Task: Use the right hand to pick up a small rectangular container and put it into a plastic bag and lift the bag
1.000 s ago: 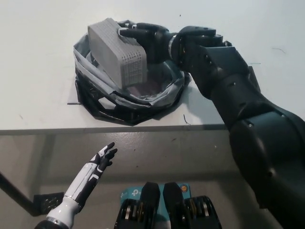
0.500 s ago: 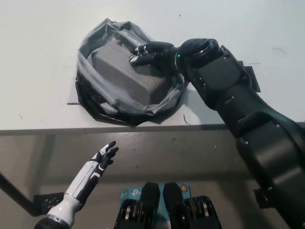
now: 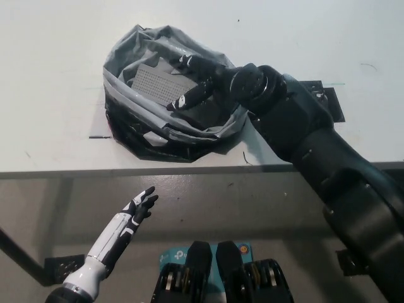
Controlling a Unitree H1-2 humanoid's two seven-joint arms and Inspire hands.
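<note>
The small grey rectangular container (image 3: 153, 84) lies inside the dark plastic bag (image 3: 165, 129), which sits on the white table (image 3: 50, 76) toward eleven o'clock of the picture's middle. The bag's rim is rolled open and crumpled, and only the container's perforated top face shows, at about eleven o'clock within the opening. The black right hand (image 3: 201, 79) reaches in from four o'clock — its arm crosses the bag's rim at three o'clock. Its fingers (image 3: 183, 100) are spread apart over the container and the bag's interior and close on nothing; whether they touch the container, I cannot tell. The white left hand (image 3: 140, 206) rests below the table's near edge at about seven o'clock, fingers apart and holding nothing.
</note>
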